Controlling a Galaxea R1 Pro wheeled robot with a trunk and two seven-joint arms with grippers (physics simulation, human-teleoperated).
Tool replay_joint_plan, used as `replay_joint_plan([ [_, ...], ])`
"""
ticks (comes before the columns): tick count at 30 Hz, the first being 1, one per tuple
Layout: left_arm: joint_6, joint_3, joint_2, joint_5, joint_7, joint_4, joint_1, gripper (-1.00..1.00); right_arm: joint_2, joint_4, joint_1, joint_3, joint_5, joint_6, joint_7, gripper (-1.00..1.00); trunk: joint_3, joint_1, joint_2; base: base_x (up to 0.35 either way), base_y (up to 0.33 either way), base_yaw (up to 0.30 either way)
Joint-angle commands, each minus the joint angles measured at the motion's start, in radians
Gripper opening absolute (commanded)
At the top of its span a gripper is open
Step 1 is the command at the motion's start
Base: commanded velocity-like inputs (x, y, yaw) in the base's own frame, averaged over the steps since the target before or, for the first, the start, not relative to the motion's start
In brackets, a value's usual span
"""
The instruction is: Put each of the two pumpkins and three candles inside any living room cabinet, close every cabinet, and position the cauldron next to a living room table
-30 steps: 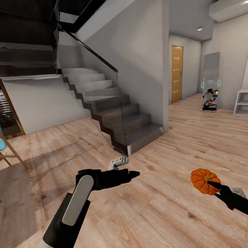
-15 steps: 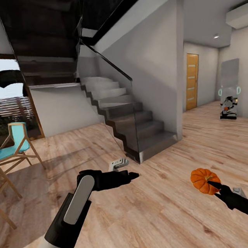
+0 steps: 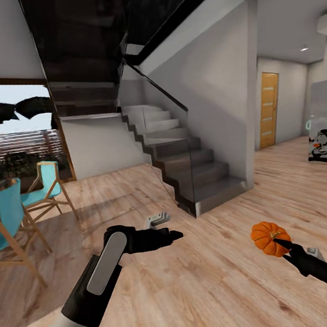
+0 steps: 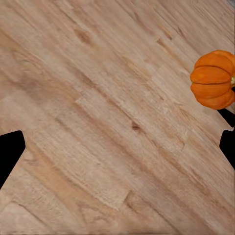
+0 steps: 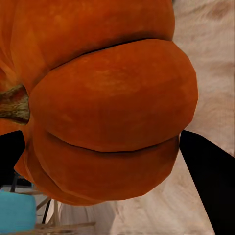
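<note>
Carrying one pumpkin [image 3: 268,238] across open wooden floor [image 3: 211,291], lower right of the head view. Right gripper [image 3: 278,243] clamped on the pumpkin, one dark fingertip visible against its near face. Right wrist view: pumpkin [image 5: 98,103] pressed between both black fingers, stem sideways in that frame, but pumpkin held roughly upright. No long axis to speak of; body round and ribbed.

Left gripper [image 3: 168,233] at lower centre of the head view, empty, hanging over bare floor. Fingers pointing toward the right of frame. Opening not readable from the head view; left wrist view shows a dark fingertip [image 4: 10,154] at each side edge with floor across the middle, suggesting jaws spread wide. Pumpkin [image 4: 214,80] visible from that camera at the far edge, well apart from the left jaws.

No cabinet, candle or cauldron visible; dark table edge at far left. Staircase [image 3: 183,155] at centre, teal chairs [image 3: 15,214] at left edge, orange door [image 3: 269,110] at upper right.

Judged stage: transit, with the cabinet yet to be found. Relation governing the coming move: pumpkin already seated in the right jaws, hence right arm to deliver; left arm free and likely the one to open a drawer. Risk: the pumpkin may roll on release.
</note>
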Motion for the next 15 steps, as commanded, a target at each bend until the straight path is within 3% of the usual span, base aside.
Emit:
replay_joint_plan([
  [1, 0.001, -0.001, 0.0, 0.01, 0.01, 0.0, -0.001, 1.0, 0.0, 0.0, 0.0, -0.005, -0.004, 0.007, 0.0, -1.0, 0.003, -0.005, 0.007, -0.317, 0.079, 0.261],
  [8, 0.001, -0.003, -0.001, 0.01, 0.01, -0.002, -0.001, 1.0, 0.0, 0.0, 0.0, -0.005, -0.004, 0.007, 0.0, -1.0, 0.03, -0.032, 0.056, -0.312, 0.054, 0.266],
  [15, 0.001, -0.003, -0.001, 0.01, 0.01, -0.002, -0.001, 1.0, 0.0, 0.0, 0.0, -0.005, -0.004, 0.007, 0.0, -1.0, 0.057, -0.058, 0.105, -0.093, 0.005, 0.268],
])
